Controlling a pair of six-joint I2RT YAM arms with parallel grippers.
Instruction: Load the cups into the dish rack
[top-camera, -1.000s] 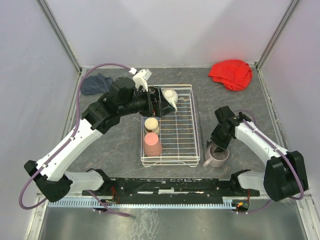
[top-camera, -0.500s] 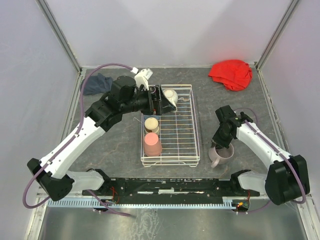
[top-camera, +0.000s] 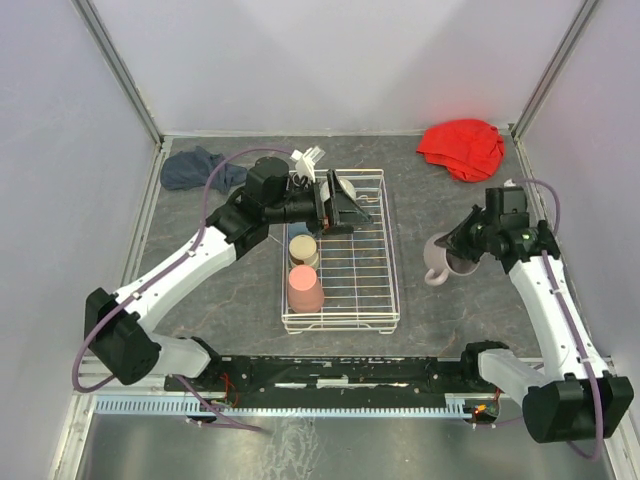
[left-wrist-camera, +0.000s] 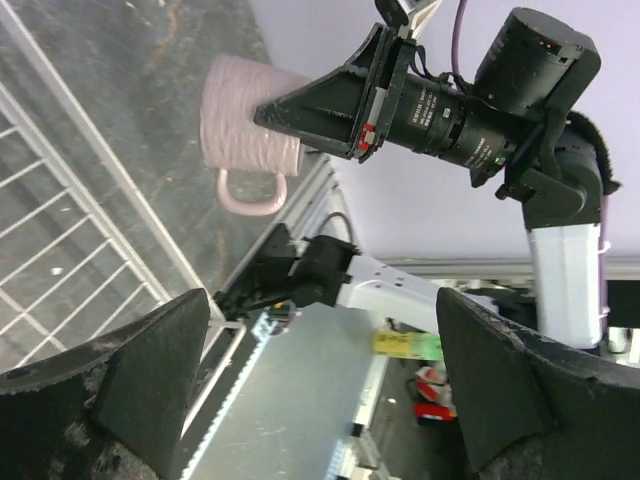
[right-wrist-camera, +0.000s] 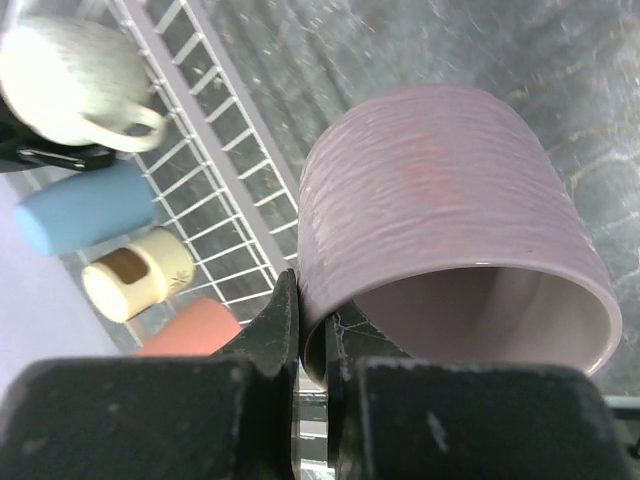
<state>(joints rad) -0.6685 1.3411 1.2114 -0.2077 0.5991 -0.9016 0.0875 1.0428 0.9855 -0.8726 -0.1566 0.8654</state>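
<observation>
Mug, mauve-pink, is held off the table just right of the dish rack, its rim pinched by the right gripper. Over the rack's far end the left gripper hovers, fingers spread wide, empty.

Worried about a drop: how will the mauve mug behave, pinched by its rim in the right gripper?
The mauve mug looks like glazed ceramic: probably stiff, heavyish, breakable if dropped. The right gripper pinches one spot of its rim, so it may pivot there. Its ribbed outside might resist slipping.
</observation>
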